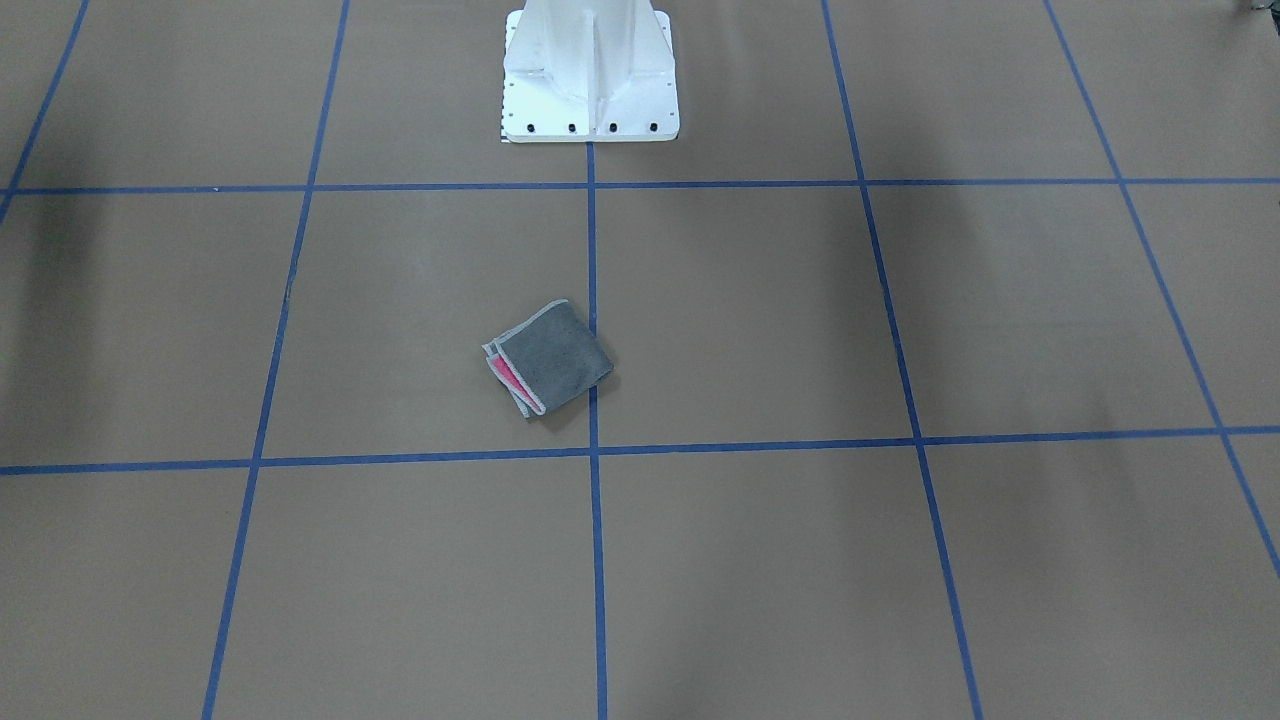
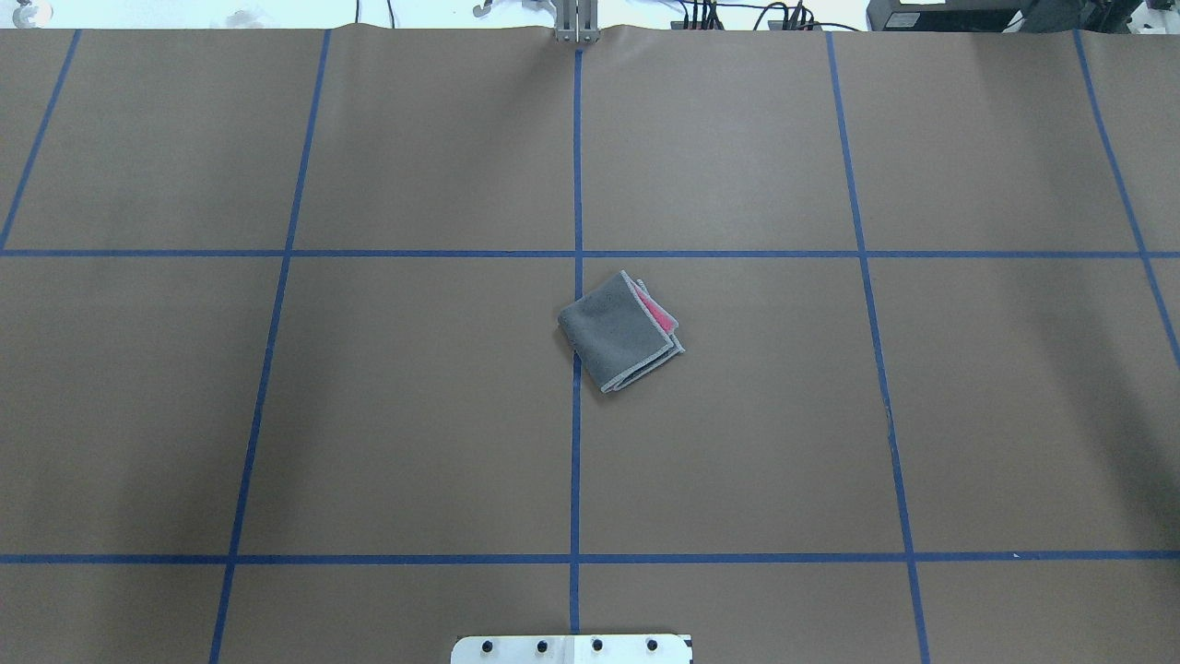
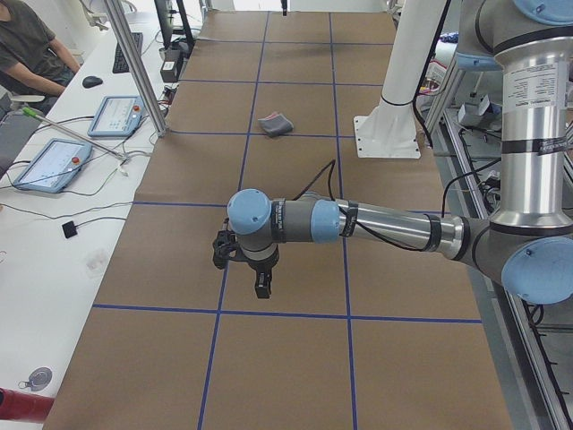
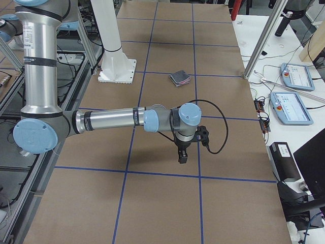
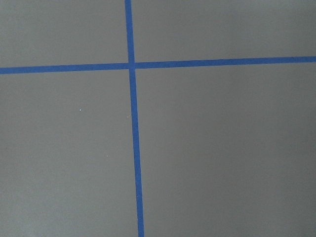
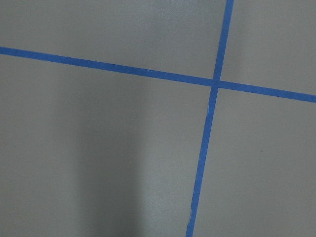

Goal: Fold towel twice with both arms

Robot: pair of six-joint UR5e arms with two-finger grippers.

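The towel [image 1: 548, 358] lies folded into a small thick square near the middle of the table, dark grey face up, with a pink strip showing at one edge [image 2: 658, 312]. It is small and far off in both side views [image 3: 275, 124] [image 4: 180, 78]. Nothing touches it. My left gripper [image 3: 261, 285] hangs above the table well away from the towel, seen only in the exterior left view; I cannot tell whether it is open or shut. My right gripper [image 4: 182, 156] hangs likewise at the other end, and its state cannot be told. Both wrist views show only brown paper and blue tape.
The white pedestal base [image 1: 590, 110] stands behind the towel on the robot's side. Blue tape lines [image 2: 577, 415] grid the brown table cover. A side desk holds teach pendants [image 3: 54, 164] [image 4: 292, 107], and a person [image 3: 31, 45] sits there.
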